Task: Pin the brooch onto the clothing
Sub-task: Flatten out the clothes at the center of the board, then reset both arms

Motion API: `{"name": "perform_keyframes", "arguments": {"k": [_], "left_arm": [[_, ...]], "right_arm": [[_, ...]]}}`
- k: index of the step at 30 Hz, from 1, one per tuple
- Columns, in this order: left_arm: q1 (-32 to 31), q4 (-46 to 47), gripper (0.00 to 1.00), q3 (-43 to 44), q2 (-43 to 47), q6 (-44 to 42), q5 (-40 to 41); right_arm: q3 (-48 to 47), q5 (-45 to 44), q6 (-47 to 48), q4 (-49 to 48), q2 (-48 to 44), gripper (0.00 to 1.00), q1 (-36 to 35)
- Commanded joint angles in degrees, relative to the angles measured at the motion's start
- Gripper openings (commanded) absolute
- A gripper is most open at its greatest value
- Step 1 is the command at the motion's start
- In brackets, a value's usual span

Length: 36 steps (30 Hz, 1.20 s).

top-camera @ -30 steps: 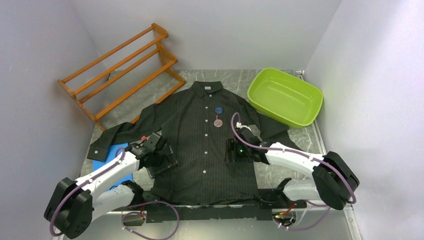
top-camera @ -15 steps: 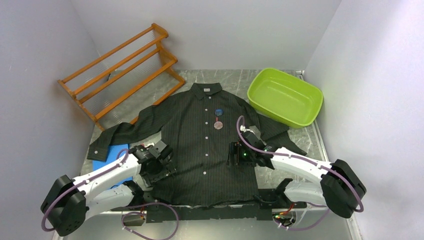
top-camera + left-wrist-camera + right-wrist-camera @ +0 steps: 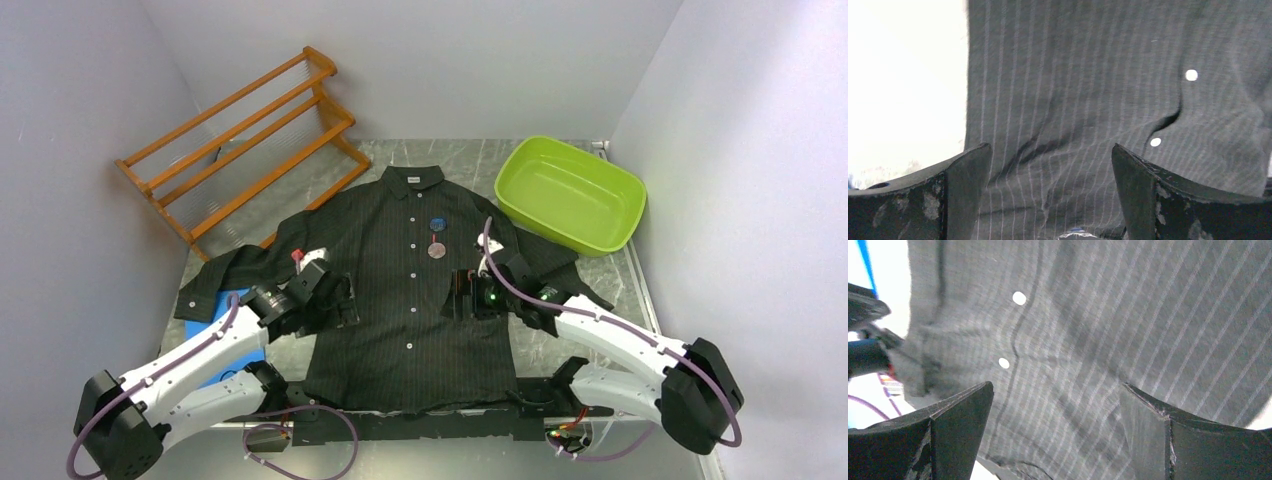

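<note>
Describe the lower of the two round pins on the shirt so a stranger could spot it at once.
Find the black pinstriped shirt spread flat mid-table, collar toward the far wall. On its chest, just off the button line toward the green tub, two round brooches sit one above the other. The lower brooch is pinkish-brown; the upper brooch is dark blue.

shirt 1 | brooches 2 | basin 1 | rack 1
</note>
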<state>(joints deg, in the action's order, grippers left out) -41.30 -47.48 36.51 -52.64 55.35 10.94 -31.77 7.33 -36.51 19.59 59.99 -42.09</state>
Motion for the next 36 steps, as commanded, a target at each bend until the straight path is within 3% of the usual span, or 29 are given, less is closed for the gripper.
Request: {"name": "perform_keyframes", "arguments": {"k": [1,7,14,23,30,36], "left_arm": [[1.0,10.0,0.95,4.6,0.0,-11.6,-2.4],[5.6,19.6,0.95,5.9,-1.9,-17.4,-10.0],[14.7,28.6,0.95,2.3,-0.4,-20.3,-16.7],[24.1,43.5,0.95,-8.3,10.2,-19.8,-18.5],[31.0,43.2,0.95,-10.5,14.2,-23.0,-14.4],[35.5,42.8,0.95,-11.9,13.6,-19.1,-10.1]], "right_arm": [[-3.2,8.6,1.9,-11.6,1.0,1.00,3.6],[-4.9,18.6,2.7,-16.2,4.5,1.00,14.0],[-4.0,23.2,5.5,-15.7,2.7,1.00,26.3],[-1.7,31.0,8.9,-16.3,-0.1,1.00,45.4],[-1.5,25.3,11.5,-15.2,-3.4,1.00,48.6],[0.8,19.0,11.4,-14.1,-5.0,0.99,48.7]]}}
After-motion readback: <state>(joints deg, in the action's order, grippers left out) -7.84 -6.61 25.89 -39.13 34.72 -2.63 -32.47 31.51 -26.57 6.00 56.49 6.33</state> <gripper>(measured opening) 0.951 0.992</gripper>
